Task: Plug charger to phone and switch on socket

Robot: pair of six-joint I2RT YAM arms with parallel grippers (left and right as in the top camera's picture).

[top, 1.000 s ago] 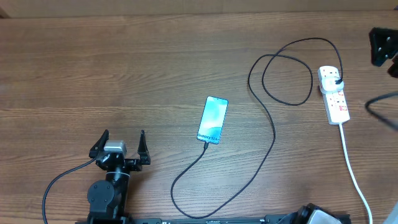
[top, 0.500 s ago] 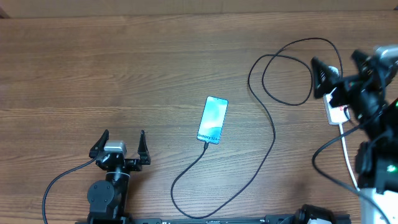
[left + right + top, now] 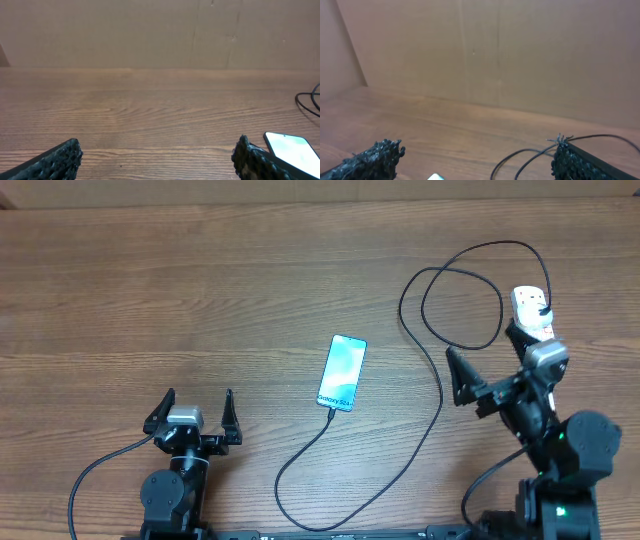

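While the right hand (image 3: 479,340) hovers open over the socket (image 3: 528,302), its switch, probably stiff, suits a firm fingertip press.

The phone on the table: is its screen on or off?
On. The phone lies face up, and its screen glows light blue with a line of text near its lower end.
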